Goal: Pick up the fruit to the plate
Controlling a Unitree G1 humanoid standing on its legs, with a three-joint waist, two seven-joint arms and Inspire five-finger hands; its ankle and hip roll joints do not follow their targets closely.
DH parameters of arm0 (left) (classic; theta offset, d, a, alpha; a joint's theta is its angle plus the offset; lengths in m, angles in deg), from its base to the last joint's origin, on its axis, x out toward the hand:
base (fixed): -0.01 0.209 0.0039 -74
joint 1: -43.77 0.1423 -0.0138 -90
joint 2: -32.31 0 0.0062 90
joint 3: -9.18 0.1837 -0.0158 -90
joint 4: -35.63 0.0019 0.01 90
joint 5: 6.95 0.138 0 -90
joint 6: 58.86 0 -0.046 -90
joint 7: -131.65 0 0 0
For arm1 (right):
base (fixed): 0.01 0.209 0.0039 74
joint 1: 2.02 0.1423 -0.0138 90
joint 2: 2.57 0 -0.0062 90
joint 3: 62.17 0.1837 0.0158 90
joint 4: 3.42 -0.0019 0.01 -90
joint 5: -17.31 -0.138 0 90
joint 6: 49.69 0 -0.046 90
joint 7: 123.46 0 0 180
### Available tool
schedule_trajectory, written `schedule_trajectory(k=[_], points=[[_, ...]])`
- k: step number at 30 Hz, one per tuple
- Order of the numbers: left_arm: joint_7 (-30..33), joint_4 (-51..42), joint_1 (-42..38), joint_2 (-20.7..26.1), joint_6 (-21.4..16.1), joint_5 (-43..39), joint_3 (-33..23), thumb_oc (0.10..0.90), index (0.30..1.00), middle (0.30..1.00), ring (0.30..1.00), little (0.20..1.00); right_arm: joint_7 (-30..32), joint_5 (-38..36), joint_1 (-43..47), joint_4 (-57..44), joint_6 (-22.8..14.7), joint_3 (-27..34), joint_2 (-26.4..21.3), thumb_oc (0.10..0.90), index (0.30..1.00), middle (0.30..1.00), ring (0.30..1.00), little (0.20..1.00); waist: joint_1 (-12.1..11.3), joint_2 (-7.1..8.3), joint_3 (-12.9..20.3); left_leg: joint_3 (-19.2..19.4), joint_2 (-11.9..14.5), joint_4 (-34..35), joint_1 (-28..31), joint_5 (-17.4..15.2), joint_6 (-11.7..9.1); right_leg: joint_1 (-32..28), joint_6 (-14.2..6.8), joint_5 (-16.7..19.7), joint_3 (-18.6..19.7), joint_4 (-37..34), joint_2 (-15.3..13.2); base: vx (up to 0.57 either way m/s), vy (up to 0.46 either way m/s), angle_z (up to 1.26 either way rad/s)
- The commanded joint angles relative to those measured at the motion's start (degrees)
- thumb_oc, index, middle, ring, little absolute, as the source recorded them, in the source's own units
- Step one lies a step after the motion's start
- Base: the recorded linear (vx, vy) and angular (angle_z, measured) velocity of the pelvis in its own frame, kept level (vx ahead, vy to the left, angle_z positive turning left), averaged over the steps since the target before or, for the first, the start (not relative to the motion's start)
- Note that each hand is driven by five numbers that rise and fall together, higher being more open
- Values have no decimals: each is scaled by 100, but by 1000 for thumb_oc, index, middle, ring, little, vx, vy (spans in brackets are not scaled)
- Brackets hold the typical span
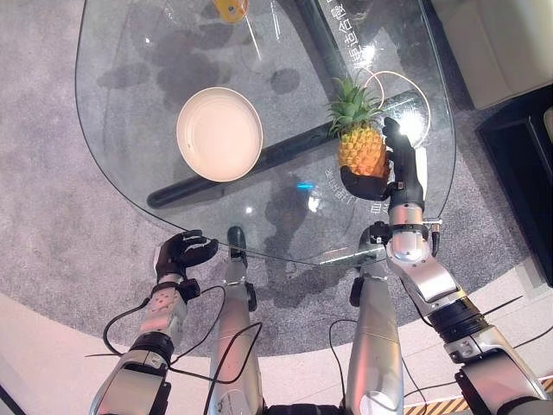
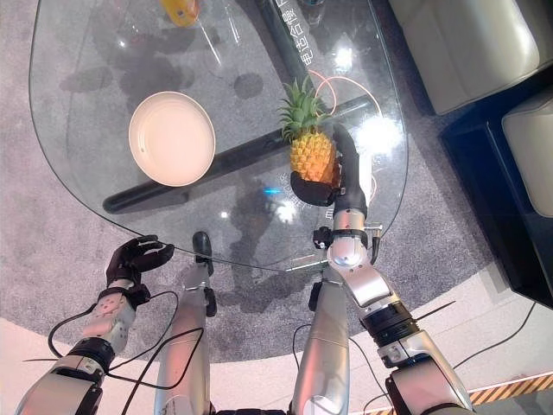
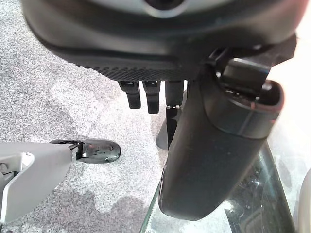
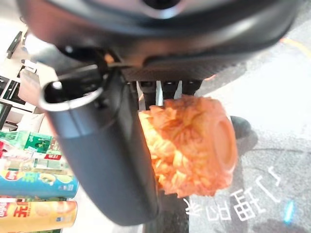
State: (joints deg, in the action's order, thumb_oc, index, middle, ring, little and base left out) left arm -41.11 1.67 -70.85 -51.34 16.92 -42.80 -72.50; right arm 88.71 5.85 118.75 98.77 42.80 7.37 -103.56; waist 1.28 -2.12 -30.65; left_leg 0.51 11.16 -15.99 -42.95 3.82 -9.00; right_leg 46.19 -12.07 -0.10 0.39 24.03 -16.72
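Observation:
An orange pineapple (image 1: 361, 145) with a green leafy crown lies on the glass table (image 1: 130, 130), towards its right side. My right hand (image 1: 399, 169) is curled round the fruit's body, thumb on the near side and fingers along its right side; the right wrist view shows the pineapple (image 4: 192, 145) pressed against the thumb (image 4: 102, 155). A round cream plate (image 1: 219, 133) lies empty on the glass to the left of the fruit. My left hand (image 1: 180, 254) hangs by the table's near edge with its fingers open and nothing in it.
A yellow-orange object (image 1: 230, 9) sits at the table's far edge. Dark table legs (image 1: 259, 160) show through the glass. Grey carpet lies below, a pale sofa (image 1: 497, 39) and a dark cabinet (image 1: 527, 156) stand to the right.

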Motion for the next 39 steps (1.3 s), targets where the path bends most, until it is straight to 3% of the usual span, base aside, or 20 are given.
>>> schedule_trajectory(k=[1, 30, 33, 34, 35, 39], points=[[43, 50, 41, 60, 52, 199, 166, 800, 900, 900, 900, 900, 250, -34, -88, -32, 45, 290, -96, 800, 900, 900, 900, 900, -68, 84, 85, 204, -21, -251, -105, -39, 218, 65, 225, 354, -579, -198, -164, 0, 0, 0], [112, -53, -116, 141, 223, 199, 206, 800, 900, 900, 900, 900, 192, 321, 108, 423, 685, 150, -177, 800, 900, 900, 900, 900, -107, 89, 85, 152, -27, -242, -171, -18, 215, 102, 223, 358, -602, -182, -148, 0, 0, 0], [111, -69, -113, 153, 231, 199, 199, 800, 900, 900, 900, 900, 207, 402, 116, 449, 742, 149, -217, 567, 700, 700, 700, 667, -108, 89, 85, 148, -24, -248, -174, -23, 216, 101, 225, 350, -602, -173, -148, 0, 0, 0], [107, -67, -117, 158, 229, 194, 196, 800, 900, 900, 900, 900, 213, 470, 119, 461, 758, 145, -237, 141, 335, 335, 335, 241, -107, 89, 85, 148, -23, -249, -176, -25, 215, 103, 224, 347, -603, -171, -148, 0, 0, 0], [105, -75, -117, 167, 233, 195, 194, 800, 900, 900, 900, 900, 199, 563, 137, 469, 813, 153, -262, 100, 300, 300, 300, 200, -107, 88, 85, 147, -24, -245, -173, -24, 215, 102, 221, 347, -601, -170, -146, 0, 0, 0], [119, -110, -108, 170, 250, 150, 179, 800, 900, 900, 900, 900, 235, 736, 168, 452, 917, 152, -339, 100, 300, 300, 300, 200, -112, 84, 85, 136, -24, -245, -182, -25, 219, 110, 217, 340, -596, -157, -140, 0, 0, 0]])
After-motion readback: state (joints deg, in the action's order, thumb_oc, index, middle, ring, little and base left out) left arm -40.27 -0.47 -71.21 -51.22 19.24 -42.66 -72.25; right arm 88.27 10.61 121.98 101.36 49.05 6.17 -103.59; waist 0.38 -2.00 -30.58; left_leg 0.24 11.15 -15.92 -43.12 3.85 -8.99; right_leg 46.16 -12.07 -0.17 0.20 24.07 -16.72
